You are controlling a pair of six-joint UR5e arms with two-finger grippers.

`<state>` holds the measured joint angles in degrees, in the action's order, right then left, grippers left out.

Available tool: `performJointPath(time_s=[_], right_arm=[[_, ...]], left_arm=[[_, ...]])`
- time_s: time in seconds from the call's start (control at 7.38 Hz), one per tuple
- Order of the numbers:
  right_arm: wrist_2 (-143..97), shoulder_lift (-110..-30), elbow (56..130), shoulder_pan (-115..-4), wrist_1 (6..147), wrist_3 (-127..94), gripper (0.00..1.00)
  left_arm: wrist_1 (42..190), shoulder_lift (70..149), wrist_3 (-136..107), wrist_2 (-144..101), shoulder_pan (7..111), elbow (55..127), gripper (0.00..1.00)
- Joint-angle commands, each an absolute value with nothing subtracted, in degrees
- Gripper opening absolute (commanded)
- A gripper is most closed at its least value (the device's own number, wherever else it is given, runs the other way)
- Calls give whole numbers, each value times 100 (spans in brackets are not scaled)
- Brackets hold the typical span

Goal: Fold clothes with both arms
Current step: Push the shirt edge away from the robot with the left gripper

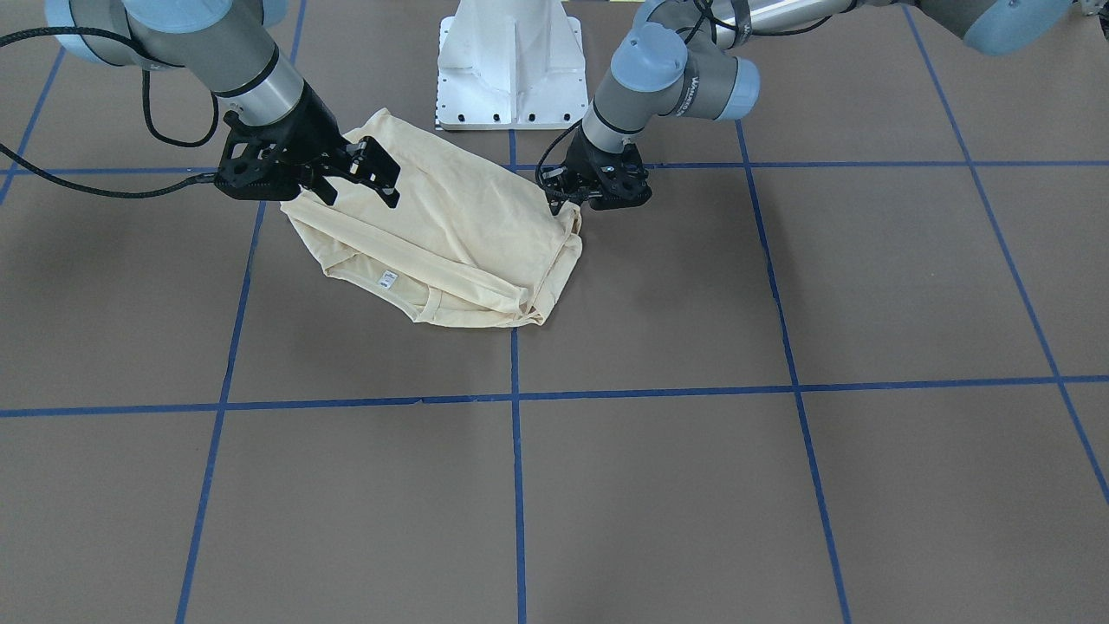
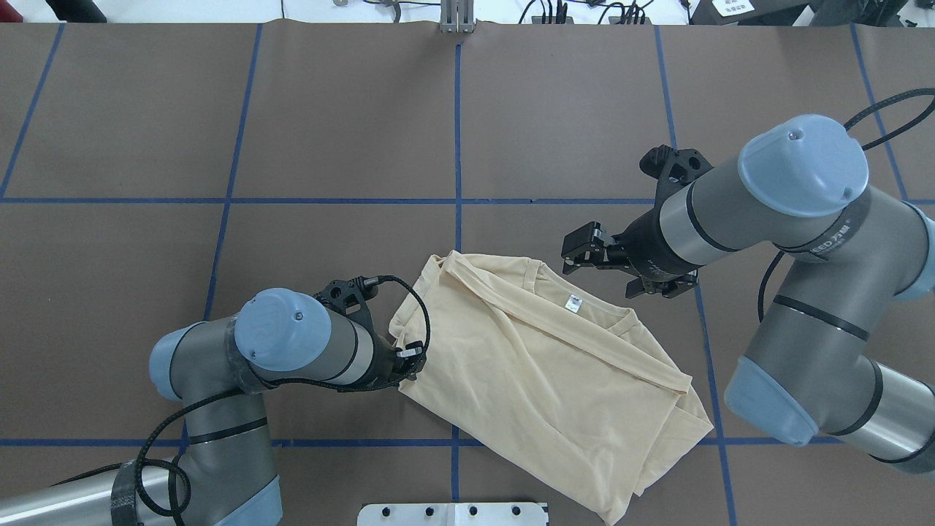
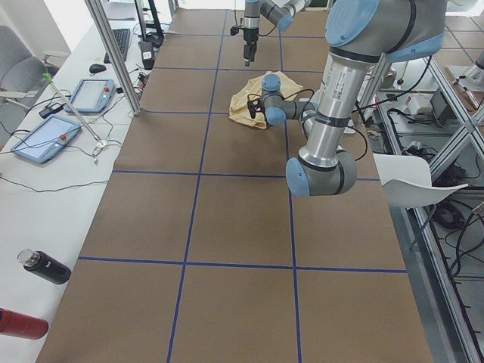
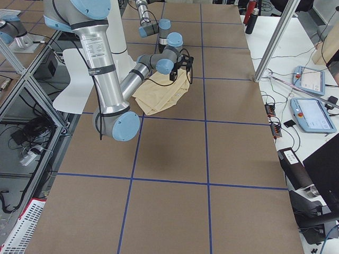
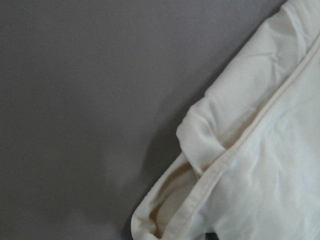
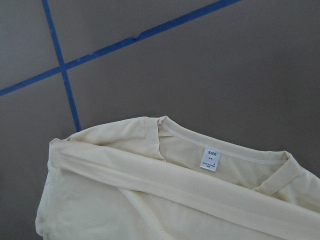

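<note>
Cream-yellow long-sleeved T-shirt (image 2: 540,365), roughly folded into a rumpled oblong just before the white pedestal base (image 1: 511,69), neck label (image 2: 574,302) showing, squaring folds judged outstanding; right gripper (image 1: 359,192), forward-right of that base, spread and empty; left gripper (image 1: 567,201), forward-left, grasp not discernible.

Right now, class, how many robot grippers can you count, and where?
2. The left gripper is at the edge of the shirt; the right gripper hangs open near the collar. None seems hidden.
</note>
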<state>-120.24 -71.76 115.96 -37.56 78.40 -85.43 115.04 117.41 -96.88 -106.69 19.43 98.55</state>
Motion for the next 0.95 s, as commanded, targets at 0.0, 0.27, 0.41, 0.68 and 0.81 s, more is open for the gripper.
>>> performJointPath(time_s=[0.0, 0.27, 0.41, 0.68, 0.81], right_arm=[[-12015, -7189, 11549, -3762, 7840, -8543, 100], [-12006, -7181, 11549, -3762, 7840, -8543, 100], [-12006, -7181, 11566, -3770, 7831, -8543, 100], [-12006, -7172, 11575, -3771, 7831, -8543, 100], [-12015, -7172, 11575, -3771, 7831, -8543, 100]], left_arm=[[11496, 11742, -9694, -10670, 1969, 9853, 0], [11496, 11760, -9729, -10661, 2109, 9835, 0], [11487, 11873, -9764, -10661, 2275, 9783, 0], [11277, 12153, -9765, -10661, 2539, 9617, 0], [11242, 12451, -9765, -10661, 2636, 9250, 0]])
